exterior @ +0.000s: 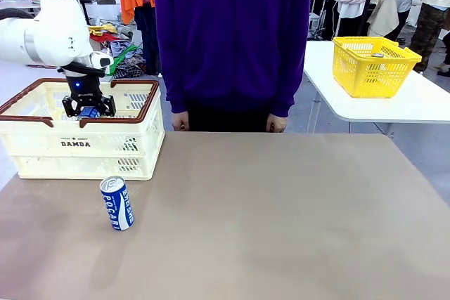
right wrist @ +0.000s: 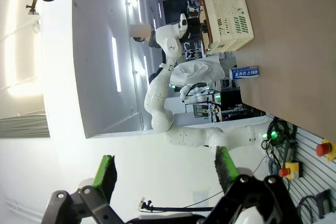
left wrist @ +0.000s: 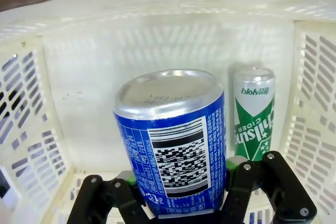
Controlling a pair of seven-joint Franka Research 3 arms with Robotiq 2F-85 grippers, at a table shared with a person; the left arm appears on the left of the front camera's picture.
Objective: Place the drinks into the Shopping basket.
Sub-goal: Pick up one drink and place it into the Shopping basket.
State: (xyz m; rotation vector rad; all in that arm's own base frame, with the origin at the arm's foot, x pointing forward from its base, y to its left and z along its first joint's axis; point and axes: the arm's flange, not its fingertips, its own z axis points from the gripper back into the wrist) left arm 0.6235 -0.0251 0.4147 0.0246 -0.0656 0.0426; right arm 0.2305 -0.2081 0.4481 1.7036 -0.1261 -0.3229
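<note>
Left gripper: I am clamped on a blue can, held inside the Shopping basket, not yet released. A green can already sits inside. A second blue can remains outstanding on the table, just before the basket. My right gripper stands wide, empty. A person waits opposite; I judge nothing obstructs.

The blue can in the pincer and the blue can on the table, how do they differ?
The held can is gripped by the left pincer inside the shopping basket; the table can stands free on the table in front of it. The held can shows its barcode; the table can shows white Pocari lettering. Both are blue with silver ends.
</note>
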